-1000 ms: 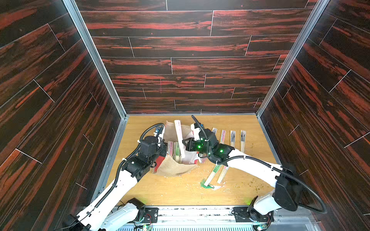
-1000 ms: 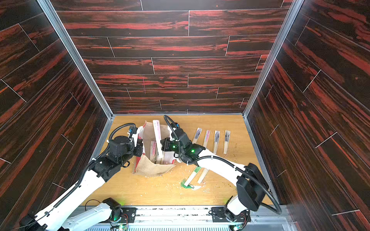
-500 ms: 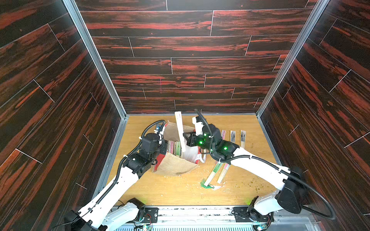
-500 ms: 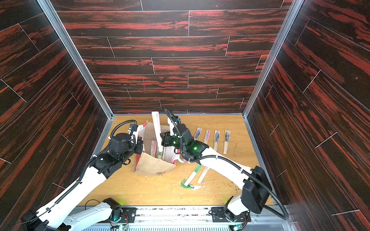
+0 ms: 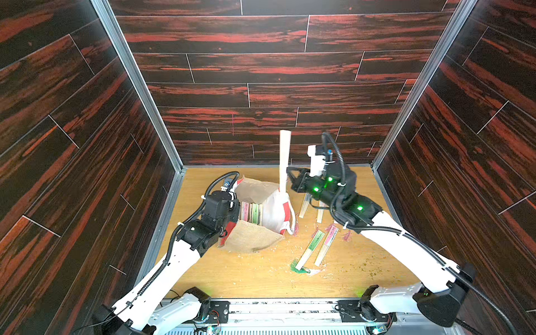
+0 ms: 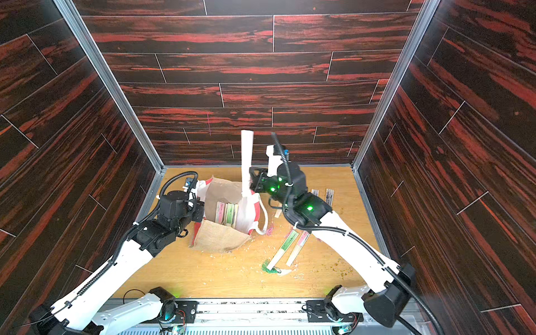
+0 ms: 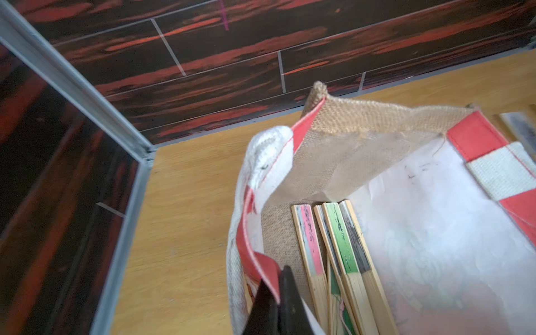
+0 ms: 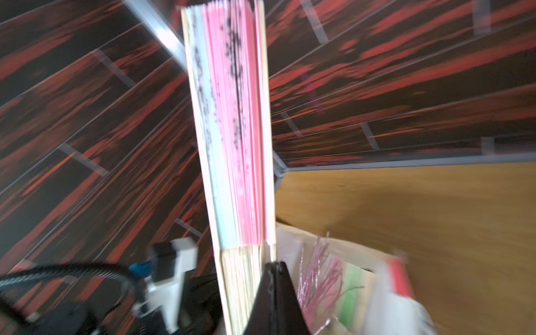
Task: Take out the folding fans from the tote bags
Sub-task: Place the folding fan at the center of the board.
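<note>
Black-and-white right arm reaches in with forearm raised, wrist level over the bag mouth. The right gripper (image 5: 287, 177) is clamped tight on the bamboo base of a closed pale bamboo folding fan (image 5: 283, 156) with pink-printed paper, held upright, lower end at the bag's rim. Left arm is bent low beside the bag; the left gripper (image 7: 278, 280) is pinched closed on the red side panel of the boxy tan burlap tote bag (image 5: 252, 237), which stands open on the wooden table (image 5: 261, 278). Pink, green and grey-topped closed fans (image 7: 333, 246) lie inside it. A green fan (image 5: 311, 248) and a pink fan (image 5: 326, 245) lie on the table near the bag.
</note>
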`<state>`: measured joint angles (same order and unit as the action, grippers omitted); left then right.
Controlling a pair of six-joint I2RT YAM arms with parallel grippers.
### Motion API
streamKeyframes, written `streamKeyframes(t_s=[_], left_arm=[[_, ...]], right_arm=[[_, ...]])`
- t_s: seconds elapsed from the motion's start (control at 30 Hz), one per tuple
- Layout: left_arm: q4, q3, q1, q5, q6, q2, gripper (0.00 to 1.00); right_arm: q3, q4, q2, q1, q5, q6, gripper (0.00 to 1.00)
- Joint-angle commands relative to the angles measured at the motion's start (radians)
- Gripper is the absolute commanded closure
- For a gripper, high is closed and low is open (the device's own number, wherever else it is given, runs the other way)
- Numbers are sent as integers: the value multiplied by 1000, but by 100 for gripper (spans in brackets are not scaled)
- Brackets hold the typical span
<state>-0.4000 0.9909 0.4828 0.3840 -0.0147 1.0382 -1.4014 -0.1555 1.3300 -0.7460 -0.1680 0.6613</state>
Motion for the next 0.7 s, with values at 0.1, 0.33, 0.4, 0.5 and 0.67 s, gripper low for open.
streamKeyframes(t_s=[0.1,0.33,0.4,0.5,0.67], left_arm=[[-39,58,-4,166,93,-43,100],[-47,84,-7,242,140,-86,100],[-48,87,-7,241,140,-101,100],[-48,90,-9,243,138,-120,100],[-42,79,-10,211,140,-156,100]], right_arm=[[17,-251,3,51,-109,128,100],[94,-309,96,56,-73,202,100],[109,-316,137,57,-60,219,100],[114,-315,214,58,-27,244,100],[58,-331,371,60,-31,264,100]])
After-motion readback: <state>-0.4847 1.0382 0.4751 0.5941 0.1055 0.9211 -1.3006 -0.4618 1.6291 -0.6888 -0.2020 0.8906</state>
